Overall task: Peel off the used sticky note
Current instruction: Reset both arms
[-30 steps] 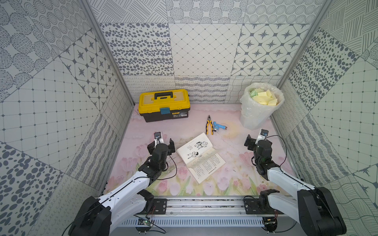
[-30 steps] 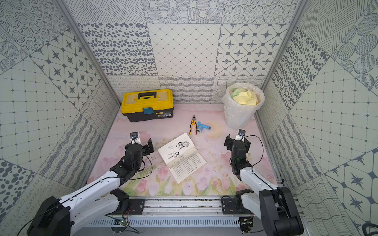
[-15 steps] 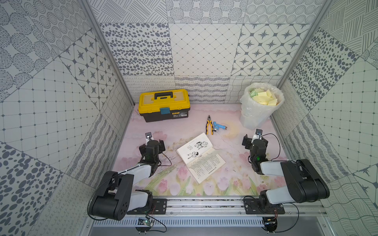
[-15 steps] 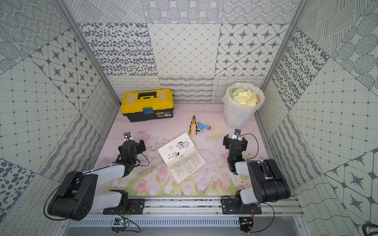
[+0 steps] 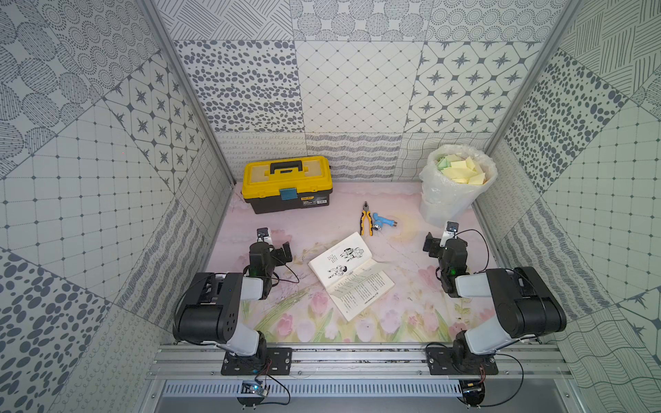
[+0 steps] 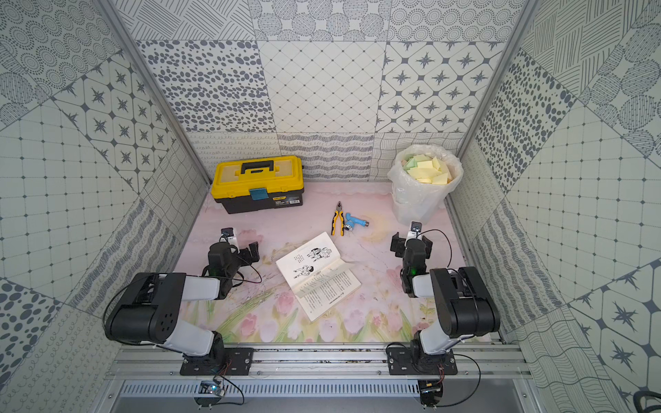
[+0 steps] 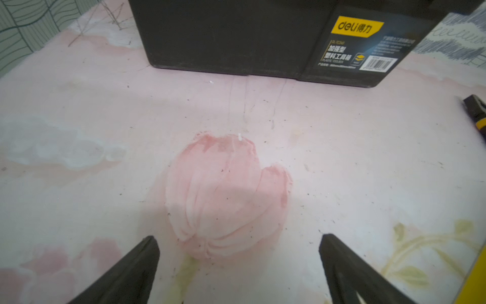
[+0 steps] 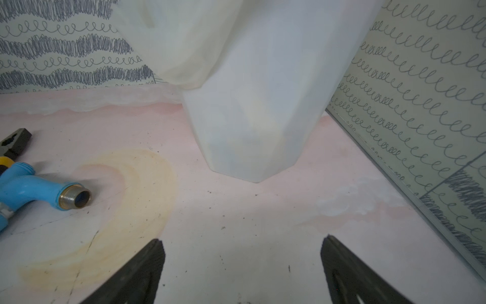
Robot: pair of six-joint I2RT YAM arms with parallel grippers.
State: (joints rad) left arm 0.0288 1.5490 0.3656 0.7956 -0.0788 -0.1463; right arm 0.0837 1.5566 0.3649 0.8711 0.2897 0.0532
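Top views: arms [image 5: 211, 304] have folded back low, left gripper [image 5: 274, 250] and right gripper [image 5: 444, 246] gaping wide, both empty.

An open booklet [image 5: 352, 275] lies mid-bench [image 5: 322, 221]. Just behind it lie pliers [image 5: 365, 223], with a pipe fitting [image 5: 384, 221] just beside them on the right. A toolbox [image 5: 286, 182] stands at the back left. A bin [image 5: 454, 200] stands at the back right, with sticky notes [image 5: 461, 171] in it.

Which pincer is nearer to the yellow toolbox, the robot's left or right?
Left. The left pincer sits just in front of the toolbox, facing it. The right pincer is well off to the side, in front of the bin.
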